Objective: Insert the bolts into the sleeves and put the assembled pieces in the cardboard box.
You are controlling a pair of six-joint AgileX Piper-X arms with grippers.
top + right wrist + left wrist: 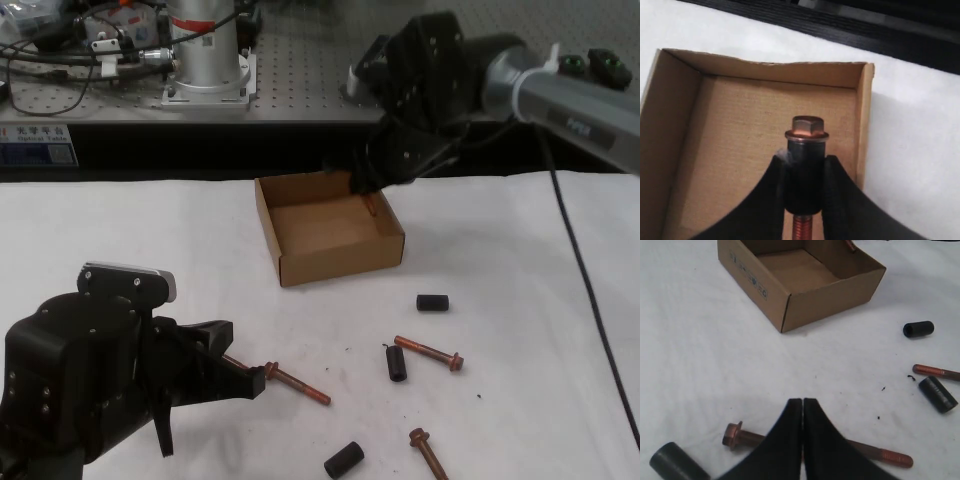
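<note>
While the left gripper point(245, 385) is hovering low at eight o'clock on the white cloth point(120, 230), its two fingers point(785, 450) are pressing flat together with nothing between them. A copper bolt point(297, 383) is lying loose on the cloth just beyond, its shank passing behind the fingers in the left wrist view; whether they are touching it cannot be told.

At six o'clock a near sleeve point(343, 459) is lying on its side, and a second bolt point(428, 452) is resting at five o'clock, well apart from it. Farther in, at four o'clock, a middle sleeve point(397, 363) is sitting just beside a third bolt point(428, 352), the two close but not joined. A far sleeve point(432, 302) is lying alone at three o'clock, near the corner of the cardboard box point(330, 265).

That box is standing open at twelve o'clock on the cloth. Over its one o'clock corner the right gripper point(365, 190) is hanging, its fingers point(765, 200) clamping the black sleeve of an assembled piece point(807, 131). In the right wrist view the bolt head is sticking out past the fingertips, the thread is showing at the sleeve's other end, and the piece is hanging above the box floor. Beyond the cloth a perforated metal table point(300, 80) is carrying a silver post point(205, 50) and cables.
</note>
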